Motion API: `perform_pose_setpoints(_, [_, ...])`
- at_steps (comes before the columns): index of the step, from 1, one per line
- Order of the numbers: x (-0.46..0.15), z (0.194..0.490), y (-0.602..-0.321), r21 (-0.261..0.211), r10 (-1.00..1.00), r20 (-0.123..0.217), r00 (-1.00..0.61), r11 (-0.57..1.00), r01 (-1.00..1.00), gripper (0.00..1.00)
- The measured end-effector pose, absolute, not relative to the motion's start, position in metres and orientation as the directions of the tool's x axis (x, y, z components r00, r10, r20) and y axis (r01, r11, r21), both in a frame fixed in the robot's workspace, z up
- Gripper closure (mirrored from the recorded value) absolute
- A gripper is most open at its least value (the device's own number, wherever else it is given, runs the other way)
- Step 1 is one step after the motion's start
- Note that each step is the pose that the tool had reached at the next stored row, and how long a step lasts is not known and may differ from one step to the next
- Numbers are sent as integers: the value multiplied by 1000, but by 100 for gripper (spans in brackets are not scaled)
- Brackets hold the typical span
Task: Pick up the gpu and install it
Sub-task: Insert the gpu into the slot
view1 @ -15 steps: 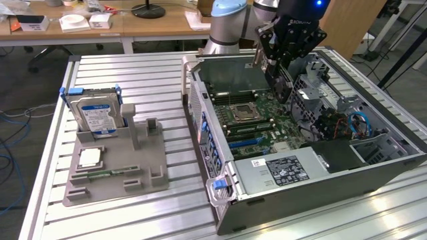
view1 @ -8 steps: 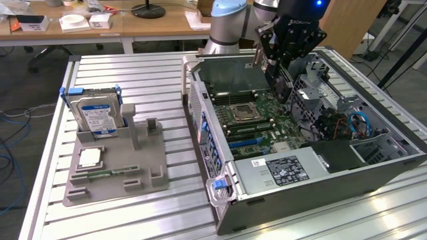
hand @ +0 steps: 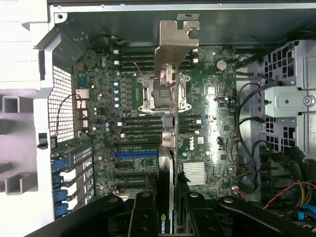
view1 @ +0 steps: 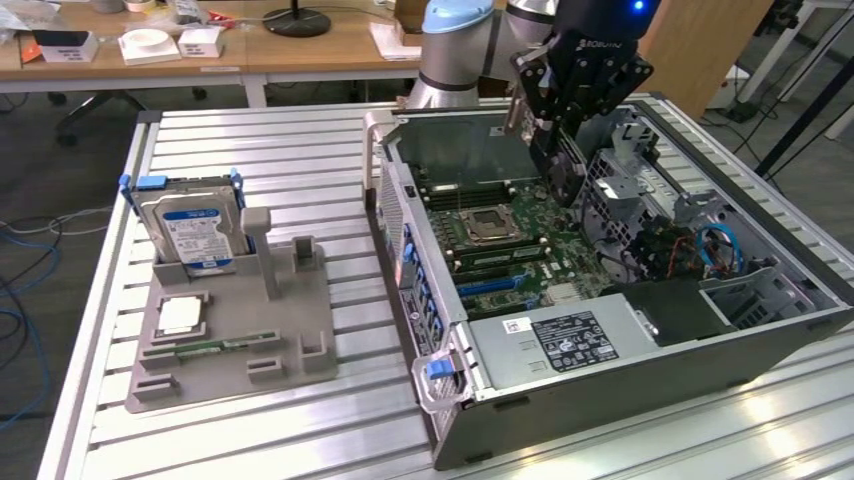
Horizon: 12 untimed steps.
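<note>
The gpu (hand: 170, 133) is a thin dark card seen edge-on in the wrist view, with its grey metal bracket (hand: 176, 47) at the far end. My gripper (hand: 169, 210) is shut on the card's near end, one black finger (hand: 143, 215) on each side. In the exterior view the gripper (view1: 558, 125) hangs over the open computer case (view1: 747, 330), and the gpu (view1: 563, 170) points down from it above the green motherboard (view1: 534, 240). The card is clear of the board, over the area between the processor socket (hand: 160, 94) and the blue slot (hand: 136, 154).
At the exterior view's left a grey holder (view1: 227, 340) stands on the slatted table (view1: 334, 420). It carries an upright hard drive (view1: 196, 228) with a blue-white label and a narrow green memory stick (view1: 220, 346). Cables (view1: 718, 248) and a drive cage (view1: 641, 190) crowd the case's right side.
</note>
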<state>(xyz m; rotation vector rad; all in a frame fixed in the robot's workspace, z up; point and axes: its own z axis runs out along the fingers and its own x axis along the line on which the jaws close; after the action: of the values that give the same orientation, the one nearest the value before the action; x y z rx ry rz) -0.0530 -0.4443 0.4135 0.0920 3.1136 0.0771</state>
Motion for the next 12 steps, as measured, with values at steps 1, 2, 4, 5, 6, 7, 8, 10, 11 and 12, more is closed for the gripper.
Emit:
perform_pose_setpoints(1, [-53,414,-444,50,56,-24,-998,997,55,74])
perform_pose_setpoints(2, [-53,414,-444,50,52,-24,-998,997,51,74])
perform_pose_setpoints(4, [-53,414,-444,50,44,-24,-999,998,43,74])
perform_pose_setpoints(5, [-53,413,-444,50,40,-24,-999,998,39,74])
perform_pose_setpoints(6, [-53,414,-444,50,36,-24,-999,998,35,74])
perform_pose_setpoints(7, [-53,414,-444,50,32,-24,-999,998,31,74])
perform_pose_setpoints(8, [-53,414,-444,50,28,-24,-999,998,27,74])
perform_pose_setpoints(10, [-53,414,-444,50,19,-24,-1000,999,18,74])
perform_pose_setpoints(11, [-53,413,-444,50,15,-24,-1000,999,14,74])
perform_pose_setpoints(12, [-53,414,-444,50,11,-24,-1000,999,9,74])
